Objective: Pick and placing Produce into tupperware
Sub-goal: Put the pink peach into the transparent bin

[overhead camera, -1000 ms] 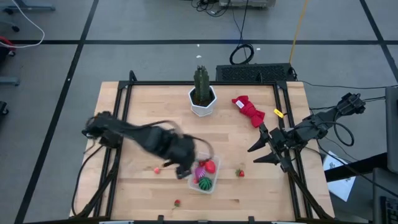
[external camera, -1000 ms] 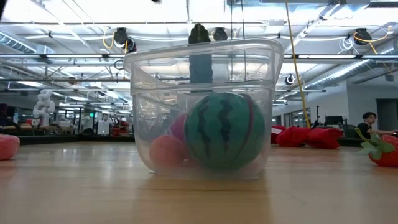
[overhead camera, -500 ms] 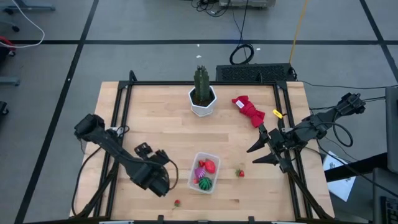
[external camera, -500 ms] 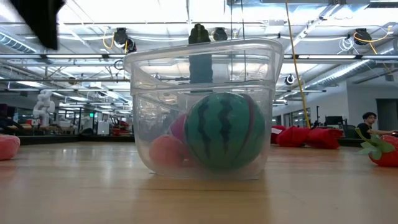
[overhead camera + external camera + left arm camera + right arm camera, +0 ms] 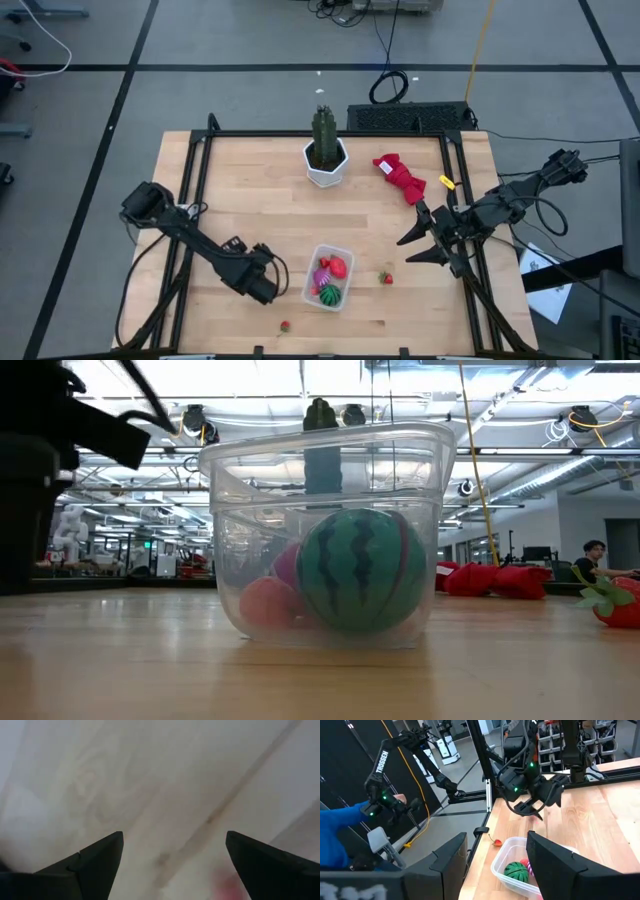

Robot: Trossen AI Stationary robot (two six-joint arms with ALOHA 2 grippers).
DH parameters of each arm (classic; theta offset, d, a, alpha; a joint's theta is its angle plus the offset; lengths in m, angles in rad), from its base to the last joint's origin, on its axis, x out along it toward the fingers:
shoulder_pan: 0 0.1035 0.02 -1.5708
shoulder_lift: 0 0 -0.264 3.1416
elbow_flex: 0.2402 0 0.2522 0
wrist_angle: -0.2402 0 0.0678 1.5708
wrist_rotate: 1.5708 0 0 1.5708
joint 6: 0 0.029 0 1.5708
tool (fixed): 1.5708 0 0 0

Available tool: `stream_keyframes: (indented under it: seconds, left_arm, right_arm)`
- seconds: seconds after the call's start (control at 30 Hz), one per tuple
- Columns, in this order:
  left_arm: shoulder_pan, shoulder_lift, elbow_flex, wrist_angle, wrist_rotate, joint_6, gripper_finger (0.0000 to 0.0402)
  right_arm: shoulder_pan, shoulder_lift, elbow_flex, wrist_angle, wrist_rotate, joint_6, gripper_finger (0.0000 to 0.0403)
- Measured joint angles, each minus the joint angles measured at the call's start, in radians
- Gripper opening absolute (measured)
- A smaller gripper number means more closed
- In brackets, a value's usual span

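The clear tupperware (image 5: 328, 277) stands on the table near its front edge. It holds the green striped ball (image 5: 329, 294), the red piece (image 5: 338, 267) and a purple-pink piece (image 5: 322, 272). My left gripper (image 5: 264, 288) is open, low over the wood just left of the tupperware. A pink blur (image 5: 230, 885) shows beside one finger. A tiny red bit (image 5: 285, 325) lies near the front edge. A small red strawberry (image 5: 385, 278) lies right of the tupperware. My right gripper (image 5: 415, 248) is open and empty at the table's right edge.
A green cactus in a white hexagonal pot (image 5: 325, 152) stands at the far middle. A red cloth bundle (image 5: 400, 177) lies at the far right. Black frame rails run along the table's edges. A person in blue (image 5: 340, 835) shows beyond the table.
My left gripper has left the tupperware, gone toward the table's left and near edges, and come down close to the wood. In the low view it now stands in front of the pink bit that lay at the left. The tupperware and its contents have not moved.
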Motion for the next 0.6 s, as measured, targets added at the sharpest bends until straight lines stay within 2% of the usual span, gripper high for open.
stream_keyframes:
  seconds: [0.37,0.47,0.6]
  left_arm:
    - [0.035,-0.002,0.0,-0.019,-0.024,0.007,0.0358]
    - [0.043,-0.03,0.004,-0.084,-0.037,-0.015,0.0358]
    - [0.047,-0.104,0.004,-0.08,-0.031,-0.023,0.0358]
  right_arm:
    - [0.0,0.0,0.0,0.0,0.0,0.022,0.0196]
    - [0.0,0.0,0.0,0.0,0.0,0.022,0.0196]
    - [0.0,0.0,0.001,0.0,0.0,0.023,0.0196]
